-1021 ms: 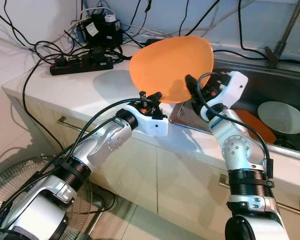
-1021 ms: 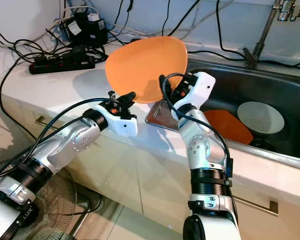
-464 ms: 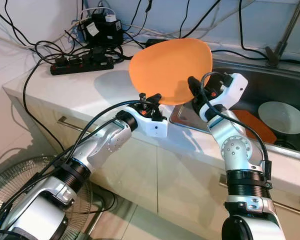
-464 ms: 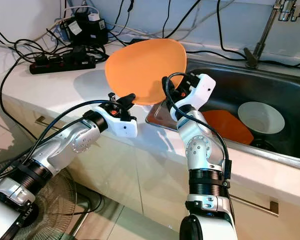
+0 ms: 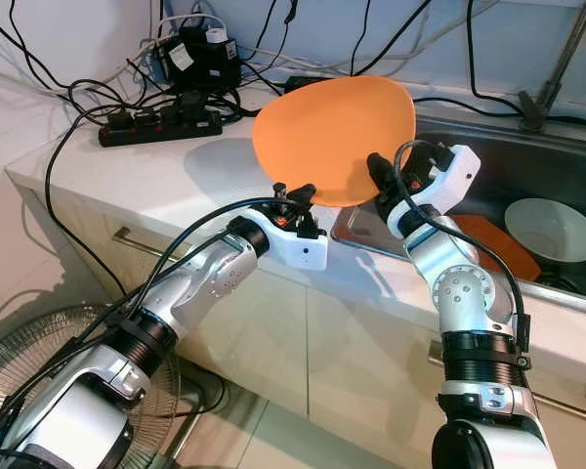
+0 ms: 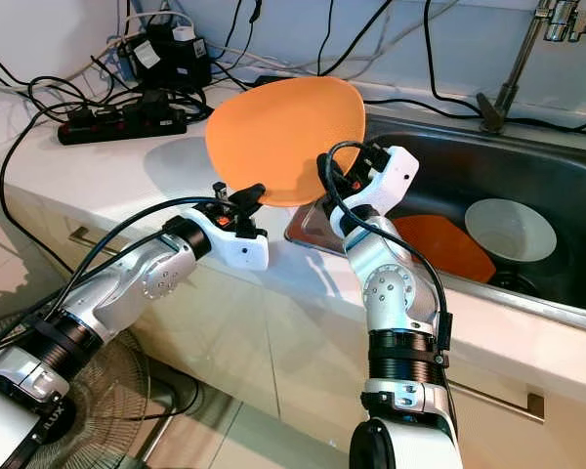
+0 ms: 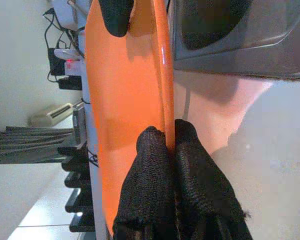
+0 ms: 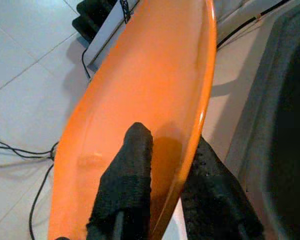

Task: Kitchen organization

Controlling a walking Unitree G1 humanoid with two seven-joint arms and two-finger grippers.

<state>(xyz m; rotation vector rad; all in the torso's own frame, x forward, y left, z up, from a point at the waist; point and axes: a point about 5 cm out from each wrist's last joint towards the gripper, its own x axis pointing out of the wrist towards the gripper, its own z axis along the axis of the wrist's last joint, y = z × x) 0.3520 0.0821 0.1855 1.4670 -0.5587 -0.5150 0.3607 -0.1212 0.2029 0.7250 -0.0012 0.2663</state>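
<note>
One smooth orange plate (image 5: 334, 137), tilted on edge, rim pinched by left tool (image 5: 301, 191) and right tool (image 5: 381, 174)

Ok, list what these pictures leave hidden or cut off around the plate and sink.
- Counter behind the orange plate: hidden by the plate, eye views.
- Second orange plate in the sink: partly hidden by the right arm.
- Faucet: top cut off by the frame edge.
- Power strip sockets: under tangled cables.

Orange plate (image 5: 334, 137) still tilted; right gripper (image 5: 379, 176) turned slightly.
</note>
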